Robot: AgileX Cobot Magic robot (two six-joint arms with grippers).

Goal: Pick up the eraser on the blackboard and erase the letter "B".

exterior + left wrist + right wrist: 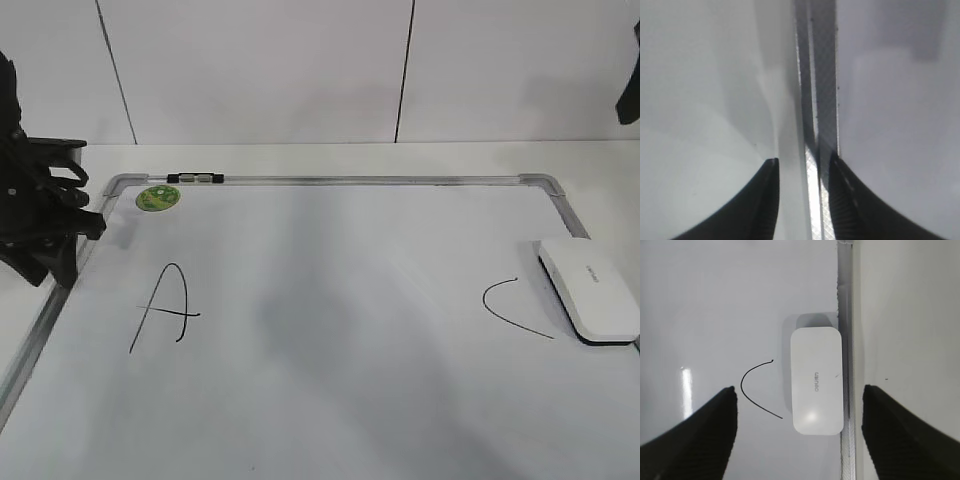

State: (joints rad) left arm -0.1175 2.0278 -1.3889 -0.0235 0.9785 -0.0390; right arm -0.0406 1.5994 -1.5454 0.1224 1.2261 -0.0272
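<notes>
The white eraser [590, 287] lies flat at the right edge of the blackboard [330, 181], next to the frame. The board bears a black "A" [165, 305] at the left and a black "C" [510, 305] at the right. No letter "B" shows; the board between them is bare. My right gripper [799, 390] is open and empty, held above the eraser [817, 380] and the "C" [752, 390]. My left gripper [802, 165] is open and empty, its fingers either side of the board's left frame [817, 100].
A round green sticker [158, 197] sits at the board's far left corner. A small dark marker [195, 178] lies on the far frame. The left arm [45, 235] stands over the left edge. A white wall rises behind the table.
</notes>
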